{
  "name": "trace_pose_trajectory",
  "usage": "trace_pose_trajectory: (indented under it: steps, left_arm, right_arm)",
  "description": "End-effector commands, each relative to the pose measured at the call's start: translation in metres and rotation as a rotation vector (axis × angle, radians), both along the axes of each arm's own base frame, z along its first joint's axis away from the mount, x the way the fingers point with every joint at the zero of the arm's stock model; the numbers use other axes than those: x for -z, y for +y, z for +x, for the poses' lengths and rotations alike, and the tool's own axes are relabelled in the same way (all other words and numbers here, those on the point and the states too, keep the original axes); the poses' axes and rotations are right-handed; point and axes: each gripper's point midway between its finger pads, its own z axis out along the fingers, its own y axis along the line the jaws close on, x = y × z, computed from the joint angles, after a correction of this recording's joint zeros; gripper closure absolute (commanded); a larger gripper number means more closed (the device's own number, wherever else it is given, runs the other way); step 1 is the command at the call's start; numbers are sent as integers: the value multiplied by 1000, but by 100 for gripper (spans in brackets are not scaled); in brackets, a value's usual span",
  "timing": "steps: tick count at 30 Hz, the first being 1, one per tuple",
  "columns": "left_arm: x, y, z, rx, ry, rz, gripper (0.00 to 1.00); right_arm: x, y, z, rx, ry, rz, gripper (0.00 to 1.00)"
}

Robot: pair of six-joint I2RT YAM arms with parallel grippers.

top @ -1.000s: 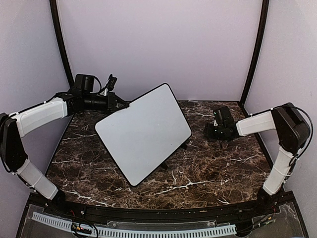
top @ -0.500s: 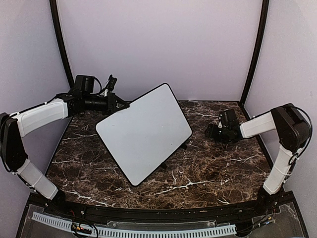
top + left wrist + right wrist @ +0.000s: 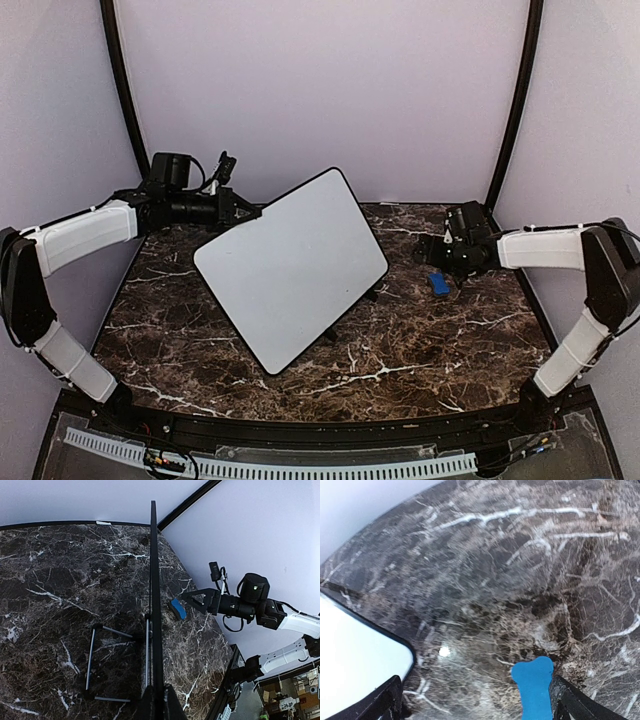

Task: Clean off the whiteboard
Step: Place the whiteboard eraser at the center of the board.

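Dark brown marble tabletop with white veins (image 3: 420, 340), plain pale lilac walls (image 3: 320, 90) all round. Big white black-rimmed whiteboard (image 3: 290, 270) stands tilted mid-table, left gripper (image 3: 243, 212) clamped on its upper-left edge. Right gripper (image 3: 436, 265) has its jaws wide apart, right by a small blue eraser block (image 3: 438, 283) lying on the marble.

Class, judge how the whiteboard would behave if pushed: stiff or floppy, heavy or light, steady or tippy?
Probably stiff: edge-on, the whiteboard shows as a straight thin line. Likely light for its size, being so thin. Apt to tip: it leans on a slim wire stand, though the left gripper grips one edge.
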Motion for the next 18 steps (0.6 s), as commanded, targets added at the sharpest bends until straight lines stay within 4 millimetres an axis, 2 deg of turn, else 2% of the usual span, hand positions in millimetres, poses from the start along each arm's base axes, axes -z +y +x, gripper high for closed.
trace_pose_trajectory:
  steps: [1, 5, 7, 11, 18]
  left_arm:
    - [-23, -2, -1, 16, -75, -49, 100]
    - [-24, -1, -2, 15, -78, -49, 100]
    - [-23, -1, -2, 16, -76, -48, 100]
    - [-19, -2, 0, 13, -68, -44, 100]
    - [-14, -2, 5, 1, -53, -39, 99]
  right_arm:
    - [-45, 11, 7, -36, -119, 45, 1]
    - [-45, 21, 7, -88, -134, 79, 2]
    - [-48, 36, 5, -163, -158, 101, 6]
    - [-42, 53, 7, -284, -165, -32, 10]
    - [-44, 92, -10, -514, -214, -136, 20]
